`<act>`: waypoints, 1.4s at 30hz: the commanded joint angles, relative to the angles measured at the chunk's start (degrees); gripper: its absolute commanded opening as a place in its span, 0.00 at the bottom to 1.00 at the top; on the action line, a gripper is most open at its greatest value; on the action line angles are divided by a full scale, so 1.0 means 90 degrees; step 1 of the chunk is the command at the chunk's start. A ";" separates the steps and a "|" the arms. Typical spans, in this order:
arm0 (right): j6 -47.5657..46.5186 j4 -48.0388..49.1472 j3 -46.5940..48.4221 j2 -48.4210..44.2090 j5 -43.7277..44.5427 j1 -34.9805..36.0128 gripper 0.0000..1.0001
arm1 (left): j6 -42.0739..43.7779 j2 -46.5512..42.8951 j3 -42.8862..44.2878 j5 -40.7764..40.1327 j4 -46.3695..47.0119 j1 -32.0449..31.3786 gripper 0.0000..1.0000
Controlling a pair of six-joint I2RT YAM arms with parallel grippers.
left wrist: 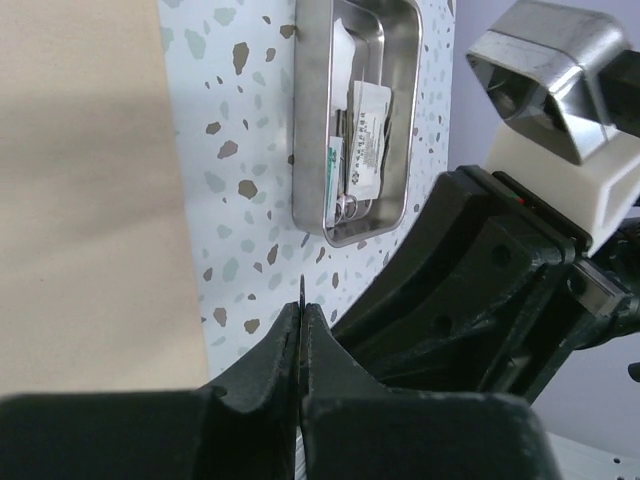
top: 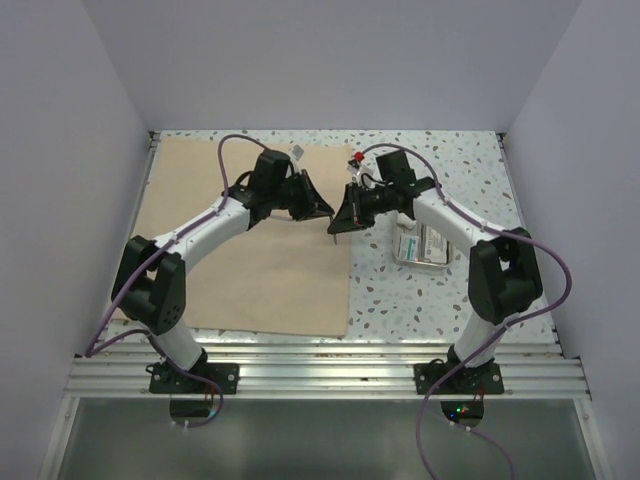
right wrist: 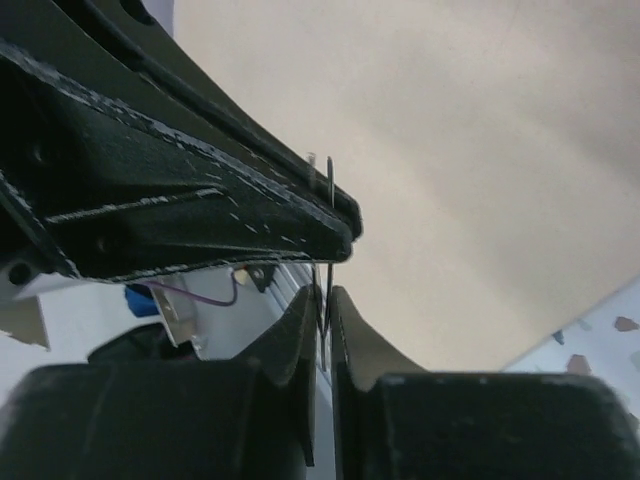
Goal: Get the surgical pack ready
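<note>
The tan cloth (top: 250, 270) lies flat on the left of the table. The steel tray (top: 437, 262) sits to its right; in the left wrist view the tray (left wrist: 300, 150) holds a white packet (left wrist: 368, 140) and thin steel instruments (left wrist: 345, 205). My left gripper (top: 322, 210) and right gripper (top: 340, 222) meet tip to tip above the cloth's right edge. The left gripper (left wrist: 301, 305) is shut on a thin steel instrument (left wrist: 301, 288) that pokes out past its tips. The right gripper (right wrist: 323, 300) is shut on the thin steel instrument (right wrist: 329, 180) too. No gauze shows clearly.
The speckled white tabletop (top: 430, 300) lies between cloth and tray. White walls close in the back and both sides. A metal rail (top: 320, 375) runs along the near edge by the arm bases.
</note>
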 commanded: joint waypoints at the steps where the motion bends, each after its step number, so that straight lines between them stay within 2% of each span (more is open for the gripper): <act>1: 0.0123 0.0088 0.0426 0.0170 0.0076 0.0005 0.02 | -0.0040 0.0106 0.0337 0.0260 0.0260 -0.0028 0.00; 3: 0.0103 -0.0088 0.0485 0.0267 0.0154 0.0005 0.00 | 0.0067 0.0272 0.0561 0.0348 0.0104 0.0049 0.11; 4: 0.0065 -0.0147 0.0505 0.0258 0.0377 -0.0004 0.00 | 0.0096 0.0311 0.0630 0.0328 0.0016 0.0089 0.33; 7: -0.0257 -0.0878 0.0515 0.0141 0.1177 -0.0189 0.00 | 0.0184 0.0399 0.0825 0.0085 -0.0421 0.0420 0.57; 9: -0.0597 -0.1726 0.0544 0.0082 0.2309 -0.0550 0.00 | 0.0223 0.0497 0.1059 -0.0422 -0.0871 0.0673 0.63; 10: -0.0745 -0.2019 0.0660 0.0034 0.2806 -0.0677 0.00 | 0.0204 0.0575 0.1195 -0.0704 -0.1540 0.0743 0.67; 11: -0.0891 -0.2602 0.0719 0.0004 0.3333 -0.0881 0.00 | 0.0146 0.0653 0.1467 -0.1306 -0.1905 0.0801 0.70; 12: -0.1154 -0.2802 0.0768 -0.0015 0.4411 -0.0980 0.00 | 0.0126 0.0847 0.1605 -0.1535 -0.2208 0.0899 0.73; 16: -0.1605 -0.3466 0.0866 0.0052 0.6284 -0.1517 0.00 | -0.0244 0.1414 0.2337 -0.2618 -0.3672 0.1065 0.73; 22: -0.1664 -0.3438 0.0797 0.0394 0.6834 -0.1743 0.04 | -0.1025 0.2176 0.2954 -0.3343 -0.4759 0.1349 0.71; 25: -0.1664 -0.3468 0.0846 0.0687 0.6844 -0.1753 0.14 | -0.1415 0.2567 0.3373 -0.3557 -0.5237 0.1485 0.69; 26: -0.1645 -0.3468 0.0866 0.0717 0.6815 -0.1762 0.33 | -0.1456 0.2664 0.3587 -0.3587 -0.5316 0.1563 0.68; 29: -0.1654 -0.3438 0.0876 0.0678 0.6825 -0.1753 0.53 | -0.1622 0.3113 0.3911 -0.3539 -0.5560 0.1749 0.64; 30: -0.1664 -0.3448 0.0895 0.0629 0.6844 -0.1753 0.56 | -0.1642 0.3192 0.3989 -0.3539 -0.5619 0.1788 0.61; 35: -0.1664 -0.3478 0.0973 0.0483 0.6572 -0.1723 0.58 | -0.1876 0.3699 0.4497 -0.3792 -0.5863 0.1993 0.52; 38: -0.1664 -0.3487 0.1003 0.0414 0.6503 -0.1675 0.58 | -0.2013 0.3914 0.4692 -0.3929 -0.5941 0.2003 0.42; 42: -0.1713 -0.3429 0.0935 0.0326 0.6386 -0.1665 0.58 | -0.2149 0.4149 0.4858 -0.3920 -0.5951 0.2013 0.41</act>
